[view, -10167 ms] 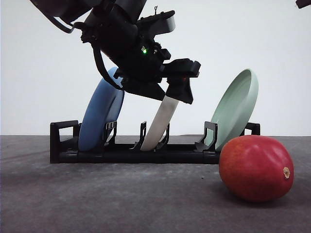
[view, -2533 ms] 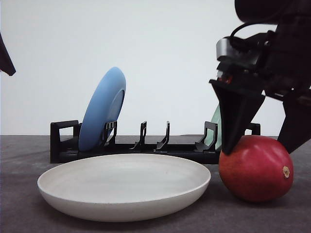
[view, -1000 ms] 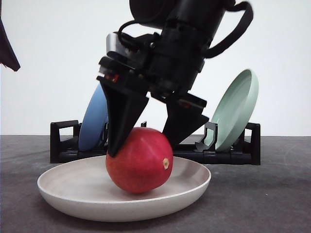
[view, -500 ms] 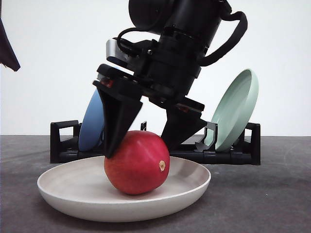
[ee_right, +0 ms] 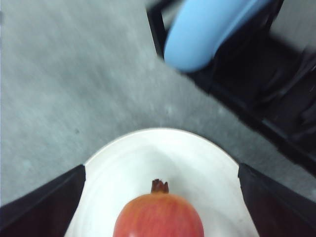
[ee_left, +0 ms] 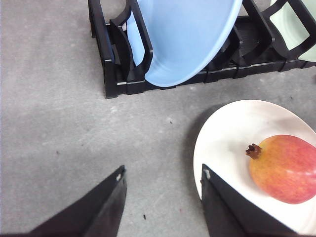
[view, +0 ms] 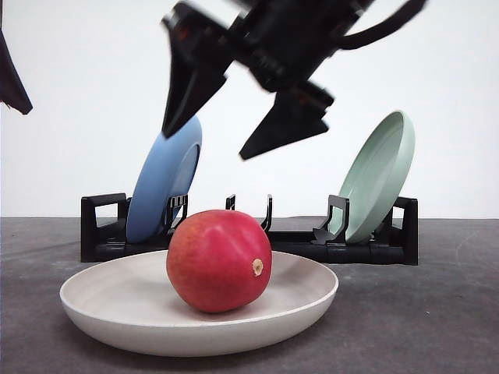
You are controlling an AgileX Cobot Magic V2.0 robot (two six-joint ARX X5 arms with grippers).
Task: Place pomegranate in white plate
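The red pomegranate [view: 219, 260] rests in the middle of the white plate [view: 93, 300] on the table. Its brown crown shows in the left wrist view on the pomegranate [ee_left: 284, 168] and in the right wrist view on the pomegranate [ee_right: 159, 216]. My right gripper [view: 204, 145] hangs open above the fruit, well clear of it, blurred by motion. In the right wrist view its fingers [ee_right: 42, 207] straddle the white plate [ee_right: 118, 158]. My left gripper [ee_left: 163, 175] is open over bare table, beside the white plate [ee_left: 222, 143].
A black dish rack [view: 101, 230] stands behind the plate, holding a blue plate [view: 160, 187] on its left and a pale green plate [view: 378, 175] on its right. Grey table surface surrounds the plate.
My right gripper has let go of the pomegranate and risen well above it. The fruit stays in the white plate. Earlier the fruit lay on the table at the right.
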